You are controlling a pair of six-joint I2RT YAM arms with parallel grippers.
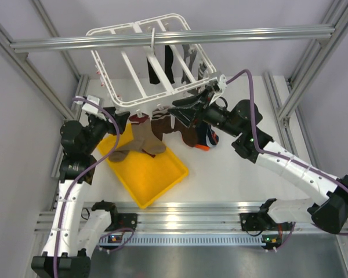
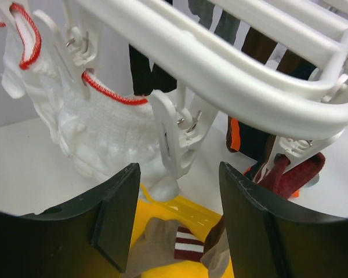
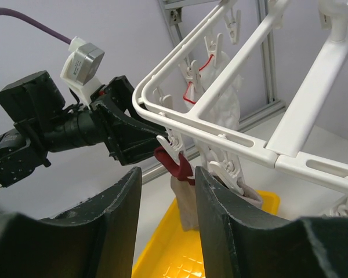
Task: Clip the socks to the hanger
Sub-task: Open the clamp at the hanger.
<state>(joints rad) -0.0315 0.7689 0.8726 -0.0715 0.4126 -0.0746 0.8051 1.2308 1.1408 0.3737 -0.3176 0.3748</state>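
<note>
The white hanger (image 1: pixel 140 25) hangs from the overhead bar, with dark socks (image 1: pixel 160 66) clipped to it. My left gripper (image 1: pixel 124 117) sits at its near left corner. In the left wrist view it (image 2: pixel 177 172) is open, just below a white clip (image 2: pixel 175 136) and a white sock with red trim (image 2: pixel 98 130). My right gripper (image 1: pixel 175 109) is under the near edge. In the right wrist view it (image 3: pixel 168 174) is open, and a tan sock with a maroon cuff (image 3: pixel 184 200) hangs from a clip just beyond its fingers. No socks lie in the tray.
A yellow tray (image 1: pixel 156 182) lies on the table below the hanger. A navy sock with orange trim (image 1: pixel 207 139) hangs near my right wrist. An aluminium bar (image 1: pixel 249 35) crosses overhead, and frame posts stand along both sides.
</note>
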